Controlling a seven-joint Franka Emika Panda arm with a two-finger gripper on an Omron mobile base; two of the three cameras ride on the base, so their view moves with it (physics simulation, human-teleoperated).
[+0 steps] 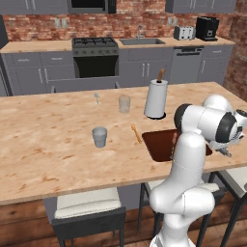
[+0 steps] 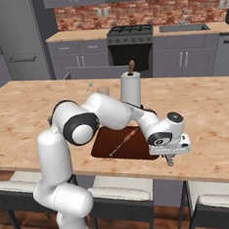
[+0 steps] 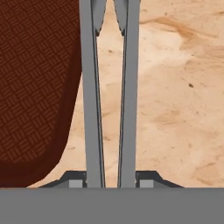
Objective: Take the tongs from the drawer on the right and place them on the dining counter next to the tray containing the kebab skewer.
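Hand (image 2: 170,161) clamped on tongs (image 3: 109,87), hung low over the surface (image 3: 175,109) just beside the tray (image 3: 35,87), apparently ready to set them down.

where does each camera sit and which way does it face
left base view: behind the arm's left, facing forward and down over the counter toward the stove; arm lower right.
right base view: behind the arm's right, same direction; arm lower left, tool by the tray.
hand view: on the hand, looking down along the tool, shut on the tongs, over counter beside tray.
Both base views share tray, paper towel roll and stove.
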